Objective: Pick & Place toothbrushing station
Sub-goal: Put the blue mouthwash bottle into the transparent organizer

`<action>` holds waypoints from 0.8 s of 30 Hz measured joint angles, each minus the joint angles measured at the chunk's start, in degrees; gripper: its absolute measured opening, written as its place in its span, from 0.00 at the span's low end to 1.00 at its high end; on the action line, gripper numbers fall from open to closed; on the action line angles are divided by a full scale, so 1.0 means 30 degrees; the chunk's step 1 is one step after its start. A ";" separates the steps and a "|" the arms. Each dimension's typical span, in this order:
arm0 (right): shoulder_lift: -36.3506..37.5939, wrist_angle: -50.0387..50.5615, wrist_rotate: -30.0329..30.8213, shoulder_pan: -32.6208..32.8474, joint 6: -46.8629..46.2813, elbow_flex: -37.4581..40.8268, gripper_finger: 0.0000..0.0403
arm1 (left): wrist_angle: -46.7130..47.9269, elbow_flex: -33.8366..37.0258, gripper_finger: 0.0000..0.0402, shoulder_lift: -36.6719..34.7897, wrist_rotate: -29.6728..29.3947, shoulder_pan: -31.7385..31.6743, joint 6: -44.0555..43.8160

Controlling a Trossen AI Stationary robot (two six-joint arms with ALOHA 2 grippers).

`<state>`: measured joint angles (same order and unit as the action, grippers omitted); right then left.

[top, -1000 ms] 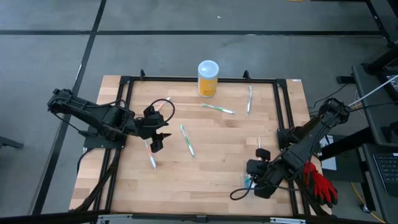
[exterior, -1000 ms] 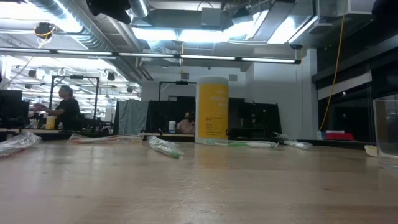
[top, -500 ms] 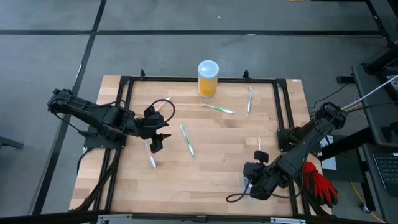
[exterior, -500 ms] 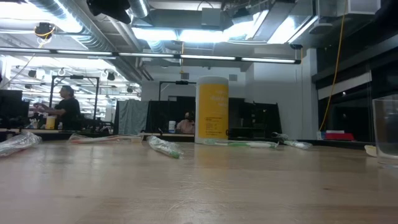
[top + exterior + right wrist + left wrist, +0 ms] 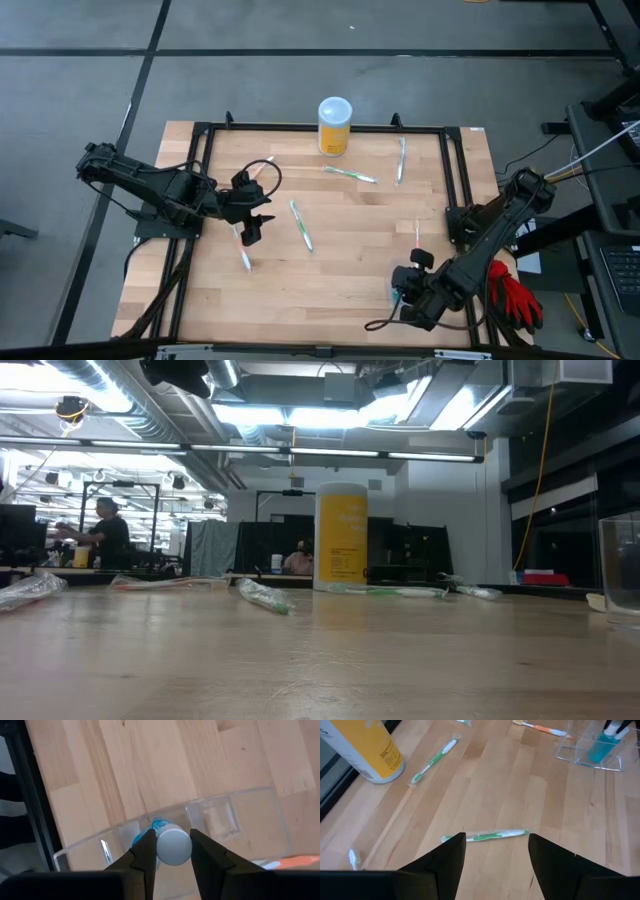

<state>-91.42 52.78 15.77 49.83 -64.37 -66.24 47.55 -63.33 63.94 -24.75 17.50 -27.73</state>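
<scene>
Two dark arms reach over the pale wooden table (image 5: 330,270), one from each side. Near the left edge, the left gripper (image 5: 252,232) hovers well above the boards with its jaws about half open and nothing between them. Just beside it, toward the near edge, lies a slim wrapped toothbrush with a pale handle (image 5: 244,258). In the left wrist view another wrapped toothbrush, green and white (image 5: 485,836), lies on the wood just ahead of the open fingers (image 5: 445,865); from above it shows a little left of the table's middle.

At the middle of the far edge stands a tall yellow jar with a white lid (image 5: 334,125), upright. Just right of it, near the far edge, a second green and white wrapped toothbrush (image 5: 351,174) lies slantwise, and a third (image 5: 401,158) lies farther right, roughly square to the far edge.

Toward the right edge a slim pinkish-orange toothbrush (image 5: 417,233) lies on the wood. Near the right near corner sits a clear plastic holder with compartments, and the right gripper (image 5: 403,293) is down at it. The right wrist view shows its jaws closed partway onto the white cap of a small teal-blue tube (image 5: 173,845), which they hold at the holder's rim; whether the tube stands inside the holder I cannot tell.

Beyond the table's right edge lie red gloves (image 5: 515,295).
</scene>
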 joint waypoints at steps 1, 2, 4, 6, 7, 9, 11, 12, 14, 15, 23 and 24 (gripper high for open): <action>-0.0060 -0.0035 0.0076 -0.0021 -0.0096 0.0000 0.24 | 0.0000 0.0000 0.53 0.0000 0.0007 0.0000 -0.0003; -0.0151 -0.0037 0.0088 -0.0054 -0.0185 0.0000 0.24 | 0.0000 0.0000 0.53 0.0000 0.0004 0.0000 -0.0007; -0.0338 -0.0119 0.0039 -0.0074 -0.0346 0.0000 0.24 | 0.0000 0.0000 0.53 0.0000 0.0034 0.0001 -0.0010; -0.0386 -0.0247 0.0014 -0.0067 -0.0533 0.0000 0.25 | 0.0010 0.0000 0.53 0.0000 0.0138 0.0000 -0.0016; -0.0380 -0.0317 0.0008 -0.0067 -0.0723 0.0000 0.27 | 0.0015 0.0000 0.53 0.0000 0.0149 0.0007 -0.0022; -0.0378 -0.0322 -0.0043 -0.0067 -0.0907 0.0000 0.30 | 0.0015 0.0000 0.53 0.0000 0.0160 0.0007 -0.0015; -0.0378 -0.0385 -0.0036 -0.0009 -0.1006 0.0000 0.34 | 0.0015 0.0000 0.53 0.0000 0.0160 0.0007 -0.0022; -0.0378 -0.0409 0.0009 0.0006 -0.1230 0.0000 0.36 | 0.0020 0.0000 0.53 0.0000 0.0160 0.0007 -0.0015; -0.0378 -0.0400 0.0036 0.0020 -0.1659 0.0000 0.39 | 0.0022 0.0000 0.53 0.0000 0.0169 0.0007 -0.0015; -0.0378 -0.0397 0.0035 0.0020 -0.1843 0.0000 0.40 | 0.0022 0.0000 0.53 0.0000 0.0219 0.0003 -0.0007; -0.0378 -0.0749 -0.0042 0.0010 -0.1908 0.0000 0.44 | 0.0025 0.0000 0.53 0.0000 0.0291 0.0004 -0.0007; -0.0378 -0.0751 -0.0023 -0.0019 -0.1905 0.0000 0.44 | 0.0022 0.0000 0.53 0.0000 0.0291 0.0007 -0.0007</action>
<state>-92.55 50.52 15.70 49.77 -70.08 -66.24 47.62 -63.33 63.94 -23.88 17.52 -27.75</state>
